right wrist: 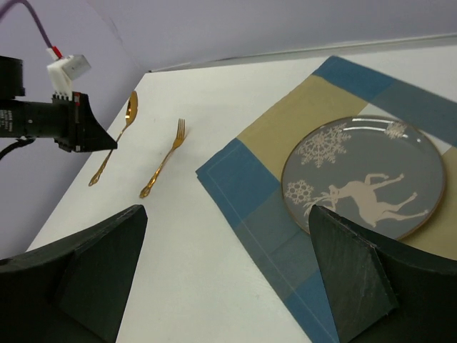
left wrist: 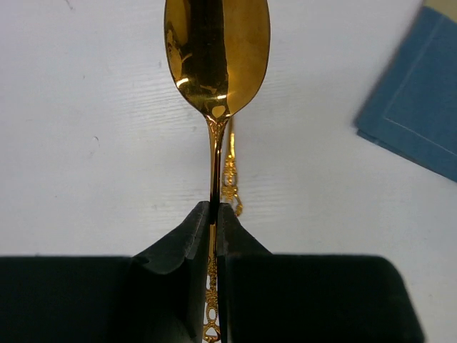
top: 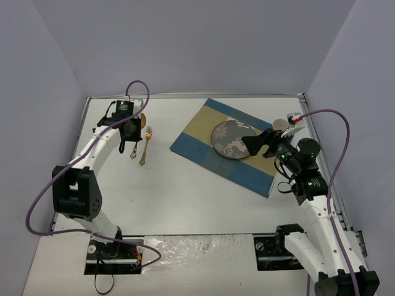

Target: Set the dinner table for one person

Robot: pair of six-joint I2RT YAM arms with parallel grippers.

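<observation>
The white dinner table (top: pixel 185 197) holds a blue-and-tan placemat (top: pixel 203 139) with a grey reindeer plate (top: pixel 225 137) on it. My left gripper (top: pixel 131 137) is shut on the stem of a gold spoon (left wrist: pixel 218 57), left of the mat; the spoon's bowl points away from the wrist. In the right wrist view the spoon (right wrist: pixel 130 111) is held up above the table. A gold fork (top: pixel 145 147) lies just right of the spoon and also shows in the right wrist view (right wrist: pixel 164 161). My right gripper (top: pixel 252 145) is open and empty over the plate's near right edge (right wrist: pixel 357 171).
Purple walls close in the table at the back and both sides. A small pale round thing (top: pixel 281 123) sits by the mat's far right corner. The mat's blue corner (left wrist: pixel 421 121) shows right of the spoon. Purple cables loop over both arms.
</observation>
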